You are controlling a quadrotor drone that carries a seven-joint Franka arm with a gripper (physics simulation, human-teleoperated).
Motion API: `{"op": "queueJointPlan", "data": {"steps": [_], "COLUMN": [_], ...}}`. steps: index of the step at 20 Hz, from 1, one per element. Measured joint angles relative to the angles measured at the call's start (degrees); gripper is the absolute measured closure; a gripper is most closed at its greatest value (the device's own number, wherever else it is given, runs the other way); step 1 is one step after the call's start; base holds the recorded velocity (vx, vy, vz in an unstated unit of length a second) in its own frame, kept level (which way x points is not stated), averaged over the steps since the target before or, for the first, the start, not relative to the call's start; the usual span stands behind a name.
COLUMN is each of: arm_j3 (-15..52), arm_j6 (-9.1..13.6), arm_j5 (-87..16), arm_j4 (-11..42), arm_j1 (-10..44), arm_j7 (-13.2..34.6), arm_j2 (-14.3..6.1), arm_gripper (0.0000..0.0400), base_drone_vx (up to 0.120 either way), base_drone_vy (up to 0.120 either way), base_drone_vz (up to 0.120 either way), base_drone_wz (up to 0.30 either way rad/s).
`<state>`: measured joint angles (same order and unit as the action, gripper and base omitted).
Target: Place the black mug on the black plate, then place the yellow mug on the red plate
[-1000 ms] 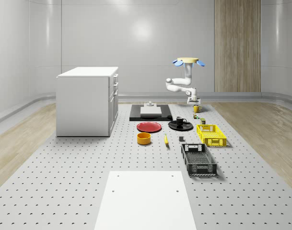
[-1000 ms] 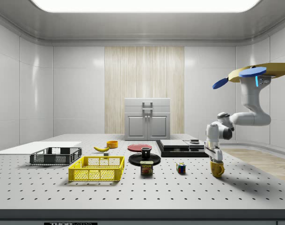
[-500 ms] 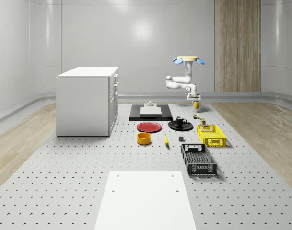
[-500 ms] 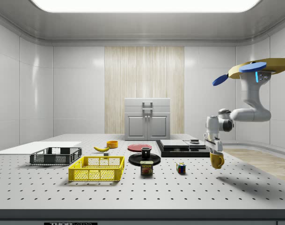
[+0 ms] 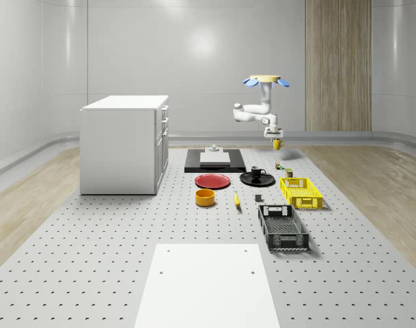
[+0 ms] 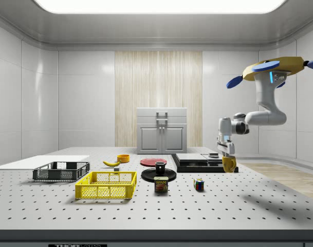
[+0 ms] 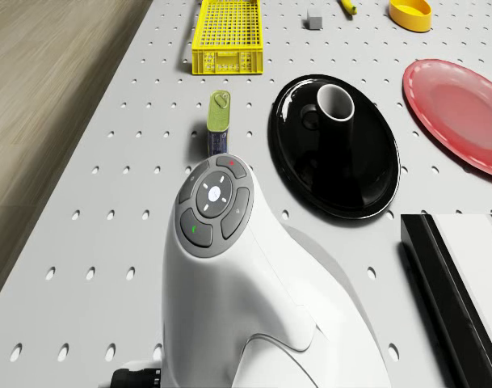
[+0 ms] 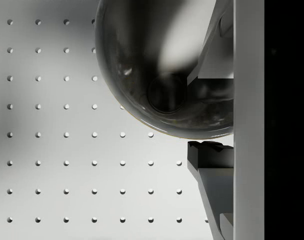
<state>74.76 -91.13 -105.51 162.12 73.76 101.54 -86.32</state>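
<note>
A pale-walled room with a wood-panelled strip at the back is surrounding a large perforated grey desk (image 5: 91, 260). On it one white cabinet (image 5: 123, 142), one white sheet (image 5: 208, 283) and one black slab (image 5: 214, 161) bearing a white block are sitting.

Two plates are lying side by side near the middle: the red plate (image 5: 212, 181) and the black plate (image 5: 257, 180). The black mug (image 5: 257, 172) is standing upright on the black plate. One orange bowl (image 5: 205, 197) and one banana (image 5: 236, 199) are lying in front of the red plate.

Two crates are resting toward the whole-scene view's right: one yellow crate (image 5: 300, 192) and one black crate (image 5: 283, 227). One can (image 6: 161, 184) and one coloured cube (image 6: 198, 184) are standing near the yellow crate.

The drone (image 6: 272, 67) is hovering above the far right part of the desk, beyond the black plate in the whole-scene view. Its arm is bending down, and the end effector (image 6: 226, 153) is gripping the yellow mug (image 6: 228, 164) by the rim. This second mug is hanging clear of the desk, beside the black slab's edge in the side view, well apart from the red plate.
</note>
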Motion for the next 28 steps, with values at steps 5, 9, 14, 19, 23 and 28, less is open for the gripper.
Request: {"op": "queueJointPlan", "data": {"steps": [5, 9, 14, 19, 23, 28], "arm_j3": [0.15, 0.20, 0.23, 0.25, 0.27, 0.28], "arm_j6": [-0.10, -0.21, -0.34, -0.47, -0.57, -0.68], "arm_j5": [0.19, 0.27, 0.35, 0.41, 0.45, 0.51], "arm_j4": [0.02, 0.02, 0.01, 0.01, 0.00, 0.00], "arm_j1": [0.03, 0.07, 0.11, 0.15, 0.18, 0.21], "arm_j7": [0.04, 0.07, 0.10, 0.13, 0.15, 0.18], "arm_j2": [-0.16, -0.28, -0.43, -0.57, -0.67, -0.80], "arm_gripper": [0.0290, 0.0290, 0.0290, 0.0290, 0.0290, 0.0290], "base_drone_vx": [0.120, 0.120, 0.120, 0.120, 0.120, 0.120], "base_drone_vy": [-0.120, -0.120, -0.120, -0.120, -0.120, -0.120], "base_drone_vz": [0.096, 0.000, 0.000, 0.048, 0.000, 0.000], "base_drone_wz": [0.000, 0.000, 0.000, 0.000, 0.000, 0.000]}}
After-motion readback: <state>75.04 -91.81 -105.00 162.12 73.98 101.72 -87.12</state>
